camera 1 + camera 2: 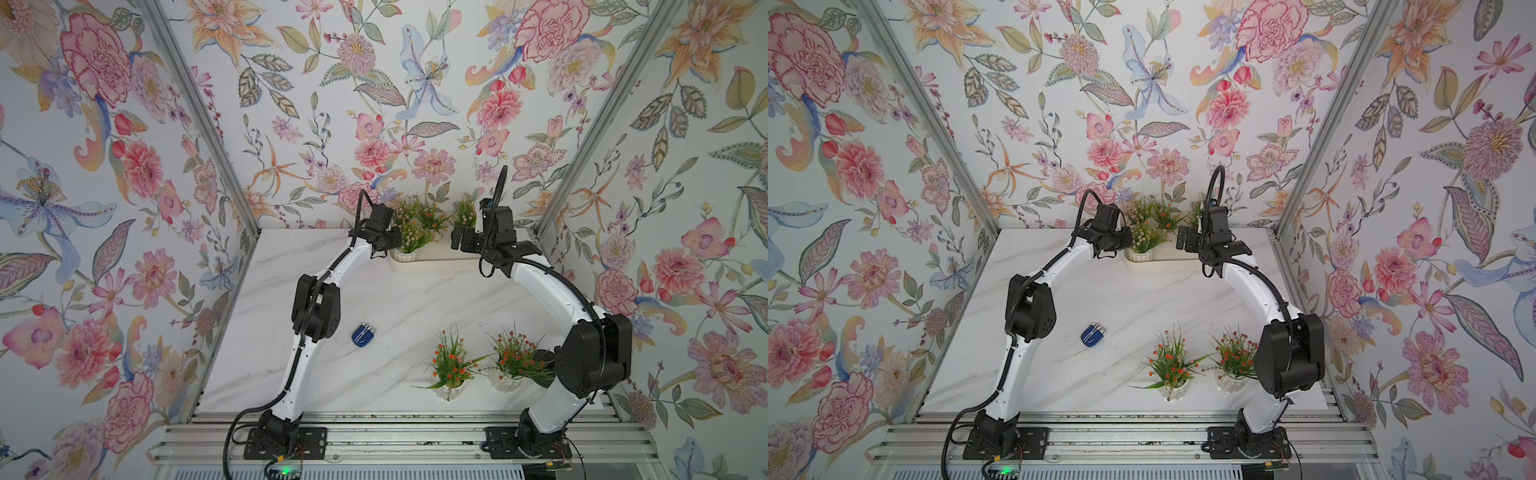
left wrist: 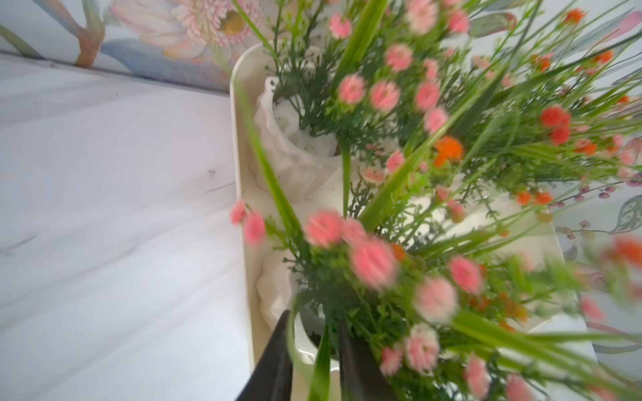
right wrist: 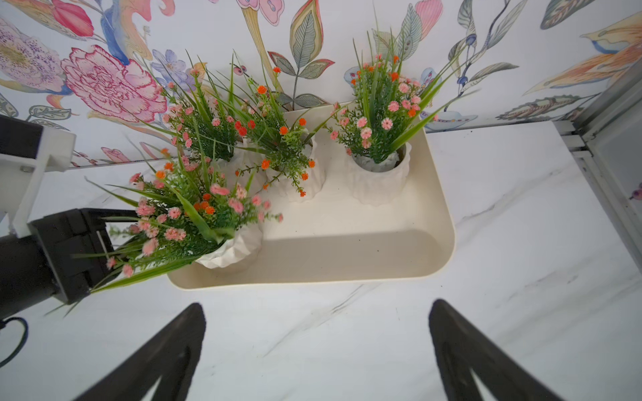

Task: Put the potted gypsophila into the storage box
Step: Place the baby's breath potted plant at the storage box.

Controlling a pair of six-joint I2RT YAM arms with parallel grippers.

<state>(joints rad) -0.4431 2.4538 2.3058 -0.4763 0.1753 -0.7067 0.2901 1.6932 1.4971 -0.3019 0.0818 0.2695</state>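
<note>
1. Looking down in both top views, the storage box [image 1: 440,264] lies between the two tool tips. The left gripper [image 1: 392,245] is at one end and the right gripper [image 1: 462,240] at the other. Two potted gypsophila stand outside it on the table [image 1: 332,374], well behind the right gripper and near that arm's base: the first loose pot [image 1: 451,388] and the second loose pot [image 1: 505,380]. A blue gadget [image 1: 364,333] lies well behind the left gripper and is not part of the job.
2. Left wrist view (blurred): the fingers [image 2: 274,361] straddle the rim of the leaning pot [image 2: 274,295], which is already inside the box. The gap between them is narrow. Whether they pinch the rim or have let go cannot be told.
3. Right wrist view: the right gripper's jaws stand wide apart with nothing between them, over bare table, with the box just ahead.
   - Three pots stand upright along the wall farthest from its fingertips: the end pot [image 3: 377,180], the middle pot [image 3: 305,185] and the corner pot [image 3: 243,170].
   - The leaning pot sits in the near corner, tipped toward the left gripper.
4. Progress, as judged: four of six pots are in the box and two are left to fetch. The leaning pot probably needs to settle upright once it is free.
</note>
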